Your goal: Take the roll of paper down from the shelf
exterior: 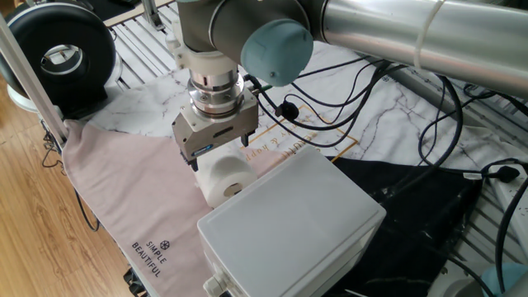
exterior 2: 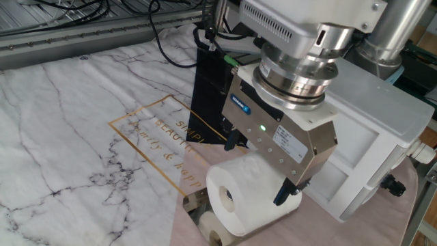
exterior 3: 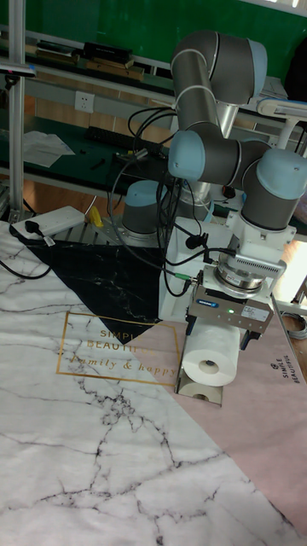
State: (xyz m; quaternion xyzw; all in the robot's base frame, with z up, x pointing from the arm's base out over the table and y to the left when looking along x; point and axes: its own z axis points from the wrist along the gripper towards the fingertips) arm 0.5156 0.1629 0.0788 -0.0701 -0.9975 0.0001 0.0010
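The white roll of paper (exterior: 224, 175) (exterior 2: 247, 195) (exterior 3: 209, 356) lies on its side on the shelf (exterior 2: 194, 202) (exterior 3: 193, 391), a small shiny metal plate that mirrors the roll's underside. My gripper (exterior: 219, 151) (exterior 2: 259, 169) (exterior 3: 218, 335) hangs straight down over the roll. One dark fingertip (exterior 2: 287, 193) stands at the roll's right flank and the other (exterior 2: 231, 142) at its far left flank. The jaws are open and straddle the roll, which shows no squeezing. The roll's hollow core faces the other fixed view's camera.
A large pale grey box (exterior: 289, 223) (exterior 2: 382, 130) stands right beside the roll. A pink cloth (exterior: 124, 181) and a marble-patterned sheet (exterior 2: 68, 116) cover the table. Cables (exterior: 396, 99) trail behind, and a black round device (exterior: 58, 54) sits at the far left.
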